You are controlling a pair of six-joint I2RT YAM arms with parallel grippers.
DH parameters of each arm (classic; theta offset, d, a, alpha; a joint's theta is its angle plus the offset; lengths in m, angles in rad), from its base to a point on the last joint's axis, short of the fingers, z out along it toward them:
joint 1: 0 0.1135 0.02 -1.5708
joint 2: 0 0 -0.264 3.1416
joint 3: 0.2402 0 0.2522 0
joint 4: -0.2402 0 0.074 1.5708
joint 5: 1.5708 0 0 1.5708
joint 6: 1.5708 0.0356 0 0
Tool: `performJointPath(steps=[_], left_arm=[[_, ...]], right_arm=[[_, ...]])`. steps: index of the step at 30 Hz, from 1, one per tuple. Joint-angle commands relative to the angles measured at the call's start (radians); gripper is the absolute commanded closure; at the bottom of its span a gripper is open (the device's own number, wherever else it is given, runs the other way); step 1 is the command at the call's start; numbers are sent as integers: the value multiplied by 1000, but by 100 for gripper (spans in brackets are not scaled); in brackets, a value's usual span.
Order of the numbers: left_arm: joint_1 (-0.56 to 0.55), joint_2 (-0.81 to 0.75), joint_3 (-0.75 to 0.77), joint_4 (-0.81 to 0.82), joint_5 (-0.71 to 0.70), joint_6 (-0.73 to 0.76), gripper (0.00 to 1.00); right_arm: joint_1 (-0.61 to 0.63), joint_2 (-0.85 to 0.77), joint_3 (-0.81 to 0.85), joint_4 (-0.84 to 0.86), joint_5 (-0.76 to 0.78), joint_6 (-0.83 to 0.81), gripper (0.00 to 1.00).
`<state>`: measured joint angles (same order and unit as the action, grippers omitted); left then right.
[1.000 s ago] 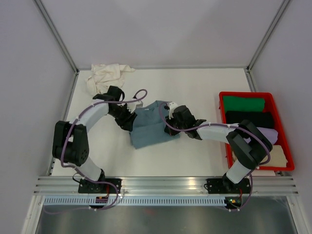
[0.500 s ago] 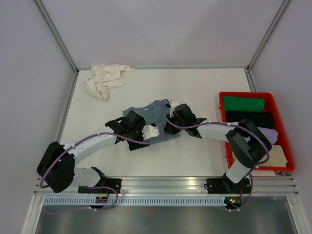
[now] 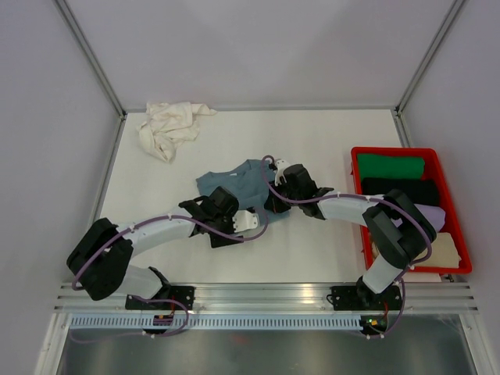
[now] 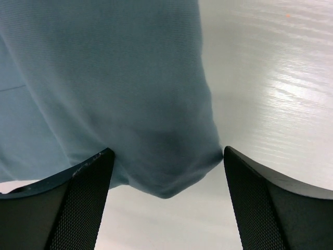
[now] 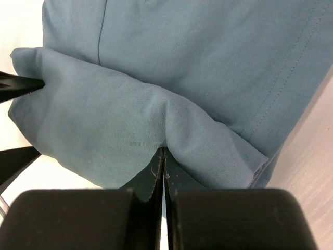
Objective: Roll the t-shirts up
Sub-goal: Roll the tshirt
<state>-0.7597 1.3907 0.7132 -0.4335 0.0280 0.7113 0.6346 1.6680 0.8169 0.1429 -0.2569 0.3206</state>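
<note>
Pinching a fold of the soft, limp slate-blue t-shirt (image 5: 208,62), right fingers (image 5: 148,179) are clenched; left fingers (image 4: 83,198) gape astride its 6 o'clock edge, probably the best hold.

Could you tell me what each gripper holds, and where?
Right gripper pinches the blue shirt at a raised fold; left gripper is open, straddling the shirt's edge, holding nothing.

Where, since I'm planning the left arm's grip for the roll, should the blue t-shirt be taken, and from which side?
On the blue t-shirt, probably the rounded folded edge on the near side, approached low over the table. That edge bulges as a thick lip between the fingers of the open left end effector, while the right end effector pinches a fold of it shut.
</note>
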Motion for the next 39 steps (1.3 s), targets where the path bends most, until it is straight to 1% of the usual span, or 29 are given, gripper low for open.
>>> performJointPath(steps=[1,2,3,6,9,10,14,15,16,17,18,19,20,21,23,24,26,28,29,31,32,33,35,36,37,38,39], left_arm=[[-6,-18,31,-30,125,-50,10],[-7,-22,35,-36,139,-56,3],[-7,-22,41,-50,151,-61,1],[-20,-12,45,-54,132,-62,2],[-23,36,34,-41,69,-72,8],[-23,45,26,-31,22,-72,12],[-23,67,6,5,-48,-70,25],[-23,67,6,9,-57,-67,30],[-23,67,2,9,-69,-65,42],[-21,54,0,10,-71,-59,51],[-20,42,0,9,-71,-55,51],[-18,30,-6,7,-68,-49,56],[-18,18,-8,0,-62,-30,58],[-18,1,-12,-7,-45,-23,63],[-13,-41,-11,-40,-33,0,70],[-9,-64,-8,-56,19,7,82],[-1,-84,-4,-71,44,8,97],[22,-99,2,-99,88,19,98],[37,-116,6,-112,108,31,98],[104,-137,25,-155,191,63,98],[127,-143,32,-171,220,80,98],[164,-150,41,-191,265,95,98],[180,-160,43,-195,282,134,98],[187,-160,45,-203,297,145,97],[191,-157,45,-215,306,167,97],[195,-150,43,-223,317,178,97],[207,-145,45,-228,337,186,97]], right_arm=[[-4,4,8,17,-7,14,97],[-4,6,8,17,-7,12,97],[-4,6,8,14,-7,12,97],[-3,3,4,11,-2,11,97],[-4,-2,4,7,2,5,97],[-4,-4,4,7,2,2,97],[-6,-11,17,0,-16,-20,96],[-7,-25,21,-12,-19,-28,96],[-9,-36,22,-19,-24,-61,96],[-10,-69,22,-26,-24,-80,95],[-10,-92,19,-29,-22,-107,94],[-10,-118,15,-32,-22,-158,91],[-12,-144,5,-37,-22,-193,90],[-12,-201,-1,-43,-21,-222,88],[-12,-294,-28,-34,-16,-300,82],[-13,-324,-42,-25,-16,-311,75],[-13,-384,-87,12,-28,-394,69],[-12,-467,-132,33,-48,-440,62],[-13,-522,-146,46,-68,-492,61],[-13,-579,-197,52,-96,-557,55],[-12,-627,-217,60,-126,-634,52],[-10,-648,-240,64,-143,-673,50],[14,-683,-297,60,-162,-761,50],[33,-685,-312,52,-154,-852,50],[60,-682,-329,35,-145,-906,50],[123,-659,-331,-17,-130,-952,50],[158,-642,-328,-40,-64,-1016,50]])
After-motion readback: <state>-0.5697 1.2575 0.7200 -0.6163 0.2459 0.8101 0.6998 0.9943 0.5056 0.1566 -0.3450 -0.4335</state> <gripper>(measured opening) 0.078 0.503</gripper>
